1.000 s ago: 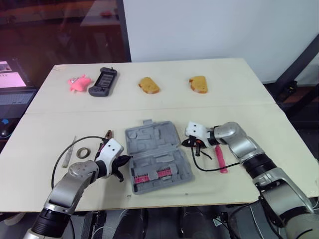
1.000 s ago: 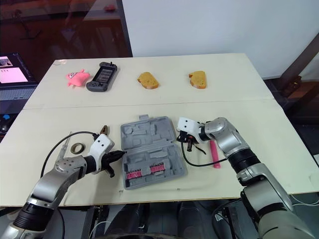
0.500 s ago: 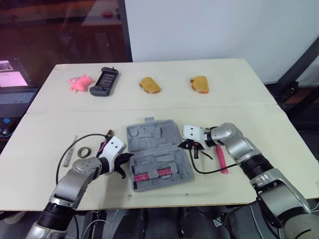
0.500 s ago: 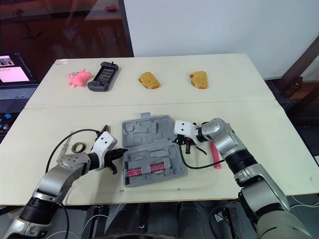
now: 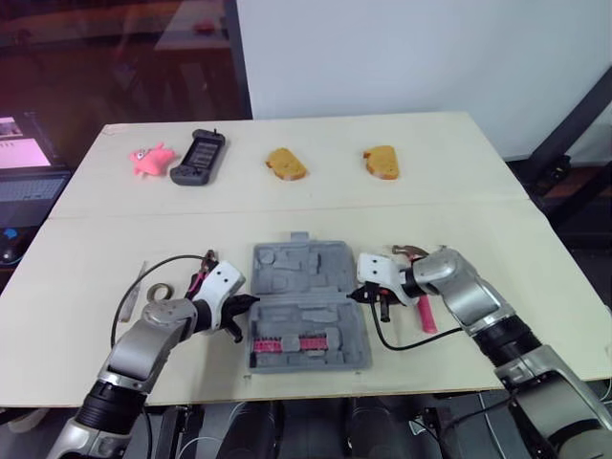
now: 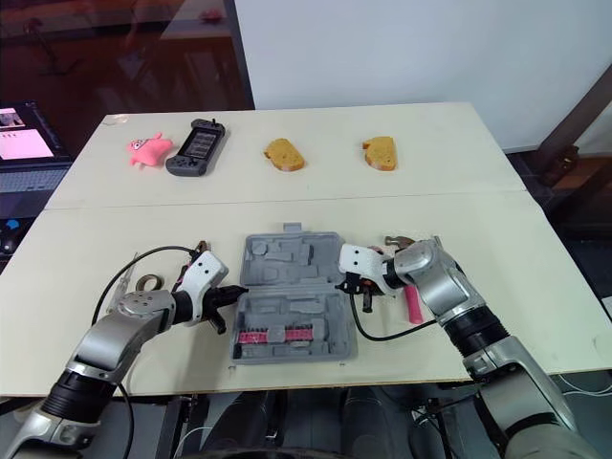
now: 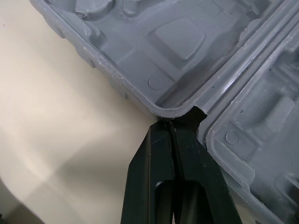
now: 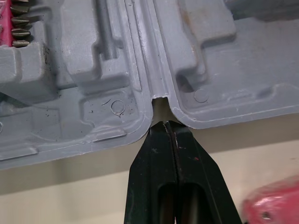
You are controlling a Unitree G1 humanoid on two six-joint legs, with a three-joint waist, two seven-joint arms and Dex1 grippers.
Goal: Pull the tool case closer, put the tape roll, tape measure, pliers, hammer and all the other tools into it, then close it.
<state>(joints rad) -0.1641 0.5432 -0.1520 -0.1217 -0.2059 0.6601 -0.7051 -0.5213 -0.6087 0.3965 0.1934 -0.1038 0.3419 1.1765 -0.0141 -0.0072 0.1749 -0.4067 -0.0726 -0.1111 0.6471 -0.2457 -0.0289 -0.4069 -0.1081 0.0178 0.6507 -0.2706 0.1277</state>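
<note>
The grey tool case (image 5: 306, 308) lies open near the table's front edge, with a pink bit strip (image 5: 287, 341) in its near half. My left gripper (image 5: 251, 303) is shut, and its tip (image 7: 172, 122) sits in the hinge notch on the case's left side. My right gripper (image 5: 357, 295) is shut too, its tip (image 8: 169, 125) pressed into the hinge notch on the right side. A pink-handled hammer (image 5: 424, 312) lies just right of my right gripper. To the left of my left arm are the tape roll (image 5: 159, 290), red-handled pliers (image 5: 204, 271) and a slim clear tool (image 5: 131, 297).
At the table's back lie a pink toy (image 5: 151, 158), a black controller (image 5: 198, 156) and two bread pieces (image 5: 286, 163) (image 5: 382, 161). Black cables loop beside each wrist. A laptop (image 5: 24, 182) sits off the table's left edge.
The case has slid toward the front edge and turned squarer to it. Both shut grippers came along with it, staying at its two hinge notches.
</note>
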